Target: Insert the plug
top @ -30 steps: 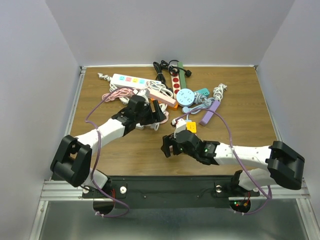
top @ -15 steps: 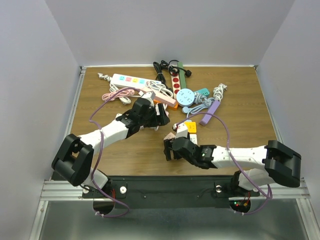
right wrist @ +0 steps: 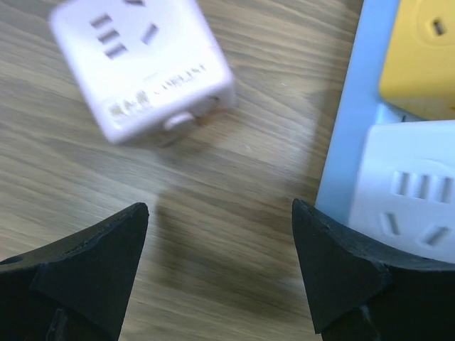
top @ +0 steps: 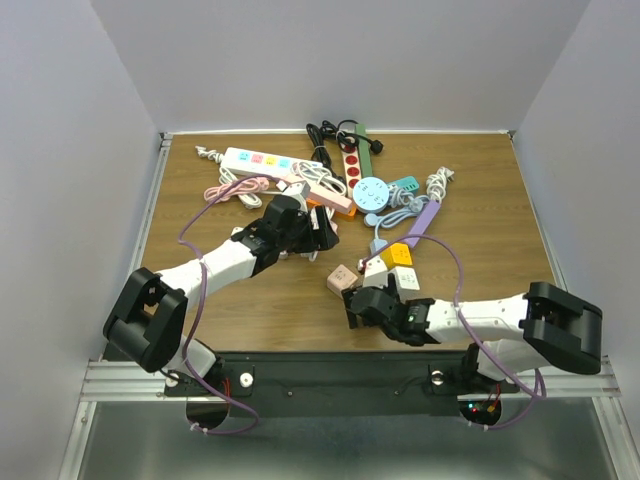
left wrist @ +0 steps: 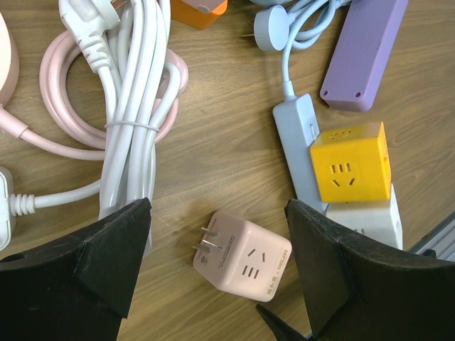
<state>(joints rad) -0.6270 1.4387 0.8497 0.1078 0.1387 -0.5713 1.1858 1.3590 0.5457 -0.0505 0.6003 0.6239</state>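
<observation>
Left wrist view puts the pink cube (left wrist: 242, 256) on the bare wood (left wrist: 227, 135). It lies on its side, with its two prongs (left wrist: 206, 238) pointing away from the strip (left wrist: 298, 142). The strip lies just beside it and carries a yellow cube (left wrist: 352, 160) and a white cube (left wrist: 364, 222). My left gripper (left wrist: 217, 220) is spread wide above the pink cube and holds nothing. My right gripper (right wrist: 220, 241) is also spread and empty, low over the wood between pink cube and strip.

I judge the pink cube light, rigid and glossy, so it will likely skid or twist if I nip a corner. I'd take it across two opposite flat faces, back from the prongs, leaving them free. The strip looks light too and may slide under a push, so the other gripper should brace it.
</observation>
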